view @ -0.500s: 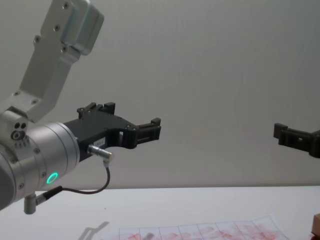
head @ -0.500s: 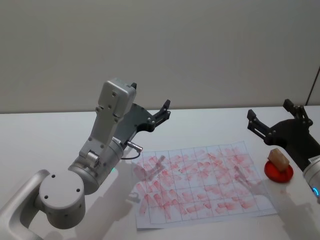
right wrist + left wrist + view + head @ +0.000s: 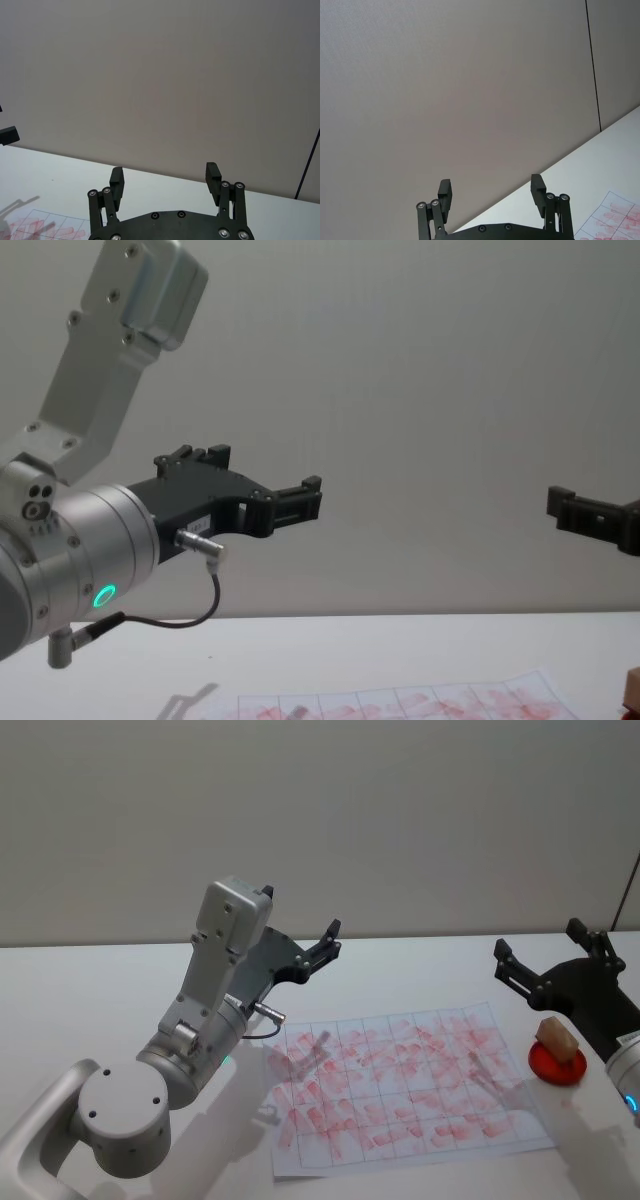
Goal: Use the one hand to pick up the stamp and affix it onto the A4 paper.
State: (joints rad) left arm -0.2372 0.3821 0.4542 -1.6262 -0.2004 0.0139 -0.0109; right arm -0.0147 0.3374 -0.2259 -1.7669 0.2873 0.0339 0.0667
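Nothing has shifted since a moment ago: both tools hang released in the air, and the stamp sits unheld on its pad.

From the head view, the left tool (image 3: 333, 940) hovers above the table (image 3: 100, 990) beyond the A4 paper's (image 3: 400, 1090) far left corner, fingers spread and holding nothing; the right tool (image 3: 538, 945) hangs equally spread over the stamp (image 3: 556, 1038), which rests on a red pad (image 3: 558, 1065) just beside the paper's right edge. The left wrist view shows its tool (image 3: 491, 192) agape toward the wall. The right wrist view shows its tool (image 3: 165, 180) agape too. From the chest view, both tools (image 3: 308, 500) (image 3: 575, 512) float high above the sheet (image 3: 400, 705).
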